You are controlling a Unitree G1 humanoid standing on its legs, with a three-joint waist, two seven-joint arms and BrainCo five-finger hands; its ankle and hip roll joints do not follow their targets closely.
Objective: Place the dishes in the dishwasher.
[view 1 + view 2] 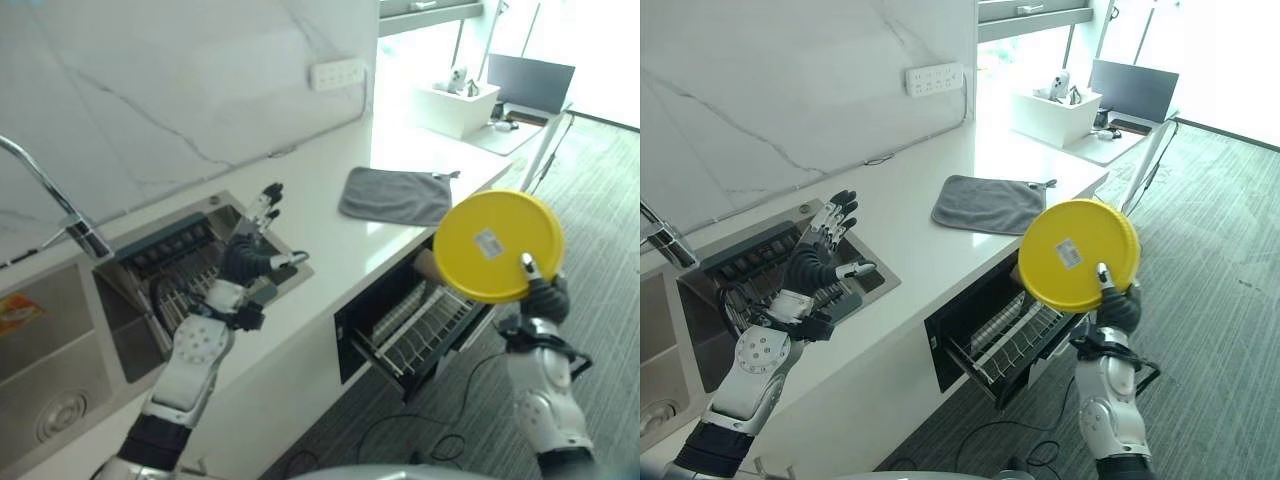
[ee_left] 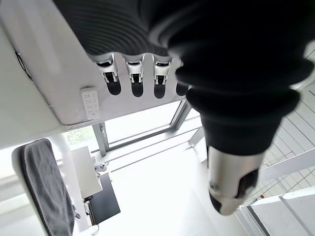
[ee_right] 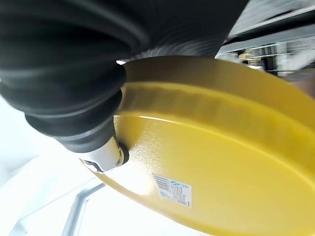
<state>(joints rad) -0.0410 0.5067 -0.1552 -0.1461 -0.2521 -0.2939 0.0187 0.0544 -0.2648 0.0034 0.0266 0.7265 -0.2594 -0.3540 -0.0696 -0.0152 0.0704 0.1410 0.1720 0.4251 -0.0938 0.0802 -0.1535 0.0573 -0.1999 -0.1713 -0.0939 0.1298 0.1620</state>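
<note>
Nearest me in the left eye view, my left hand (image 1: 245, 262) is raised over the white countertop (image 1: 330, 235) beside the steel sink (image 1: 60, 350), palm turned to the right, fingers straight and spread, holding nothing. My right hand (image 1: 545, 295) is lifted out at my right, thumb pressed on the underside of a round yellow plastic plate (image 1: 497, 246) which it grips by the lower rim; the plate stands nearly upright, above and just right of the pulled-out dishwasher drawer with its white wire rack (image 1: 420, 325).

From the right eye view, a grey folded cloth (image 1: 987, 204) lies flat on the countertop behind the plate.

My left wrist view shows my fingers (image 2: 133, 73) extended in a row, thumb apart.

My right wrist view shows my thumb clamped against the plate's yellow underside, beside a small label (image 3: 172, 189).
</note>
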